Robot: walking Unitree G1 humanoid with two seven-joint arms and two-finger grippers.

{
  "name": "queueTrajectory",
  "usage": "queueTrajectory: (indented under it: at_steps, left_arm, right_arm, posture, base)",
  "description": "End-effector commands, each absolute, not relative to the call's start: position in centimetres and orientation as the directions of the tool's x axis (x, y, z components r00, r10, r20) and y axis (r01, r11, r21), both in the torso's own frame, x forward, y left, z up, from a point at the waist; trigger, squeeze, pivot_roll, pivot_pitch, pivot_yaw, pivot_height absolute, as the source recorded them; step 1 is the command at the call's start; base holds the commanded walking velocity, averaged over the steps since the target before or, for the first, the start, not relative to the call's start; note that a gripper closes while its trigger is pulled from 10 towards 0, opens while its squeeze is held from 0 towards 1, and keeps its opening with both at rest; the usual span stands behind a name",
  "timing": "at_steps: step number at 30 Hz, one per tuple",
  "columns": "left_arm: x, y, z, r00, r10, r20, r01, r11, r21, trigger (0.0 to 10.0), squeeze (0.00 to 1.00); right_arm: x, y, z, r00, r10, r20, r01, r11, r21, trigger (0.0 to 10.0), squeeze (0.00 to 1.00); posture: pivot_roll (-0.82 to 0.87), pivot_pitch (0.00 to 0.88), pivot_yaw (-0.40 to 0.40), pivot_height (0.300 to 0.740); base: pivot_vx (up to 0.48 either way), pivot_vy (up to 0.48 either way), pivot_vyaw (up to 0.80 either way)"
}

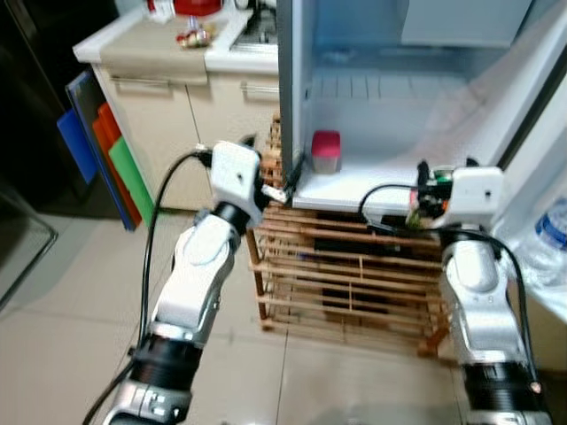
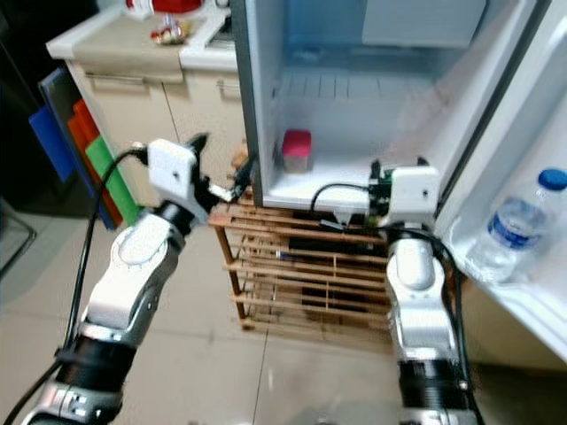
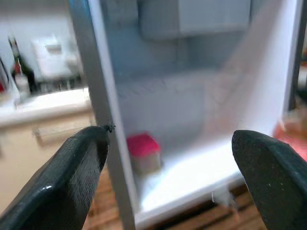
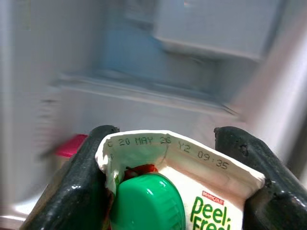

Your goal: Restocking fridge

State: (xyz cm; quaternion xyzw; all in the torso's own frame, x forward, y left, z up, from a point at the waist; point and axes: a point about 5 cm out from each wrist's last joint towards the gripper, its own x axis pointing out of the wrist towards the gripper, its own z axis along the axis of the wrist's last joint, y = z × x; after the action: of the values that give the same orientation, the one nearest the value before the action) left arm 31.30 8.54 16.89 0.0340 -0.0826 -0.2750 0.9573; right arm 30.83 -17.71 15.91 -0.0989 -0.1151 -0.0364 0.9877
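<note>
Peel Fresh juice carton (image 4: pixel 192 191), white cardboard with a green screw cap, sits clamped between the two black fingers of my right gripper (image 4: pixel 175 158), which I hold at the lower centre-right of the frame just in front of the open white fridge (image 1: pixel 399 106). My left gripper (image 3: pixel 172 172) is spread wide with nothing in it, at the fridge's left front edge. A small pink-lidded container (image 1: pixel 326 150) stands on the fridge floor, a wooden slatted rack (image 1: pixel 345 274) sits below, and a clear water bottle with a blue cap (image 2: pixel 518 221) rests in the door shelf at right.
</note>
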Motion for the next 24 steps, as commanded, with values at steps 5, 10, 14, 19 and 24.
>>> queueTrajectory:
  at_steps: [5, 10, 14, 19, 24]
  left_arm:
    - [31.2, 9.6, 10.9, 0.834, -0.533, -0.144, 0.54, 0.841, 0.012, 10.0, 0.0]
    - [31.5, 9.5, 9.2, 0.819, -0.552, -0.159, 0.561, 0.828, 0.015, 10.0, 0.0]
    - [31.4, 8.7, 11.4, 0.814, -0.579, -0.042, 0.58, 0.814, 0.015, 10.0, 0.0]
    - [31.3, 8.1, 12.0, 0.792, -0.611, 0.004, 0.611, 0.792, 0.0, 10.0, 0.0]
    - [31.1, 7.2, 13.0, 0.753, -0.656, 0.044, 0.654, 0.754, 0.052, 10.0, 0.0]
  right_arm:
    - [31.6, -17.1, 16.6, 0.966, -0.019, 0.26, 0.069, 0.98, -0.185, 10.0, 0.0]
    - [32.4, -16.5, 16.8, 0.964, -0.008, 0.267, 0.058, 0.982, -0.179, 10.0, 0.0]
    - [33.0, -15.7, 17.2, 0.958, 0.012, 0.285, 0.041, 0.983, -0.179, 10.0, 0.0]
    - [33.3, -15.3, 17.4, 0.955, 0.022, 0.294, 0.032, 0.984, -0.175, 10.0, 0.0]
    - [33.5, -15.1, 17.3, 0.955, 0.027, 0.296, 0.026, 0.984, -0.176, 10.0, 0.0]
  posture:
    - [-0.06, 0.0, 0.037, 0.74]
    - [-0.06, 0.0, 0.034, 0.74]
    - [-0.06, 0.0, 0.033, 0.74]
    - [-0.06, 0.0, 0.031, 0.74]
    - [-0.06, 0.0, 0.03, 0.74]
  base:
    - [0.0, 0.0, 0.0]
    - [0.0, 0.0, 0.0]
    - [0.0, 0.0, 0.0]
    - [0.088, 0.0, 0.0]
    - [0.465, 0.0, 0.0]
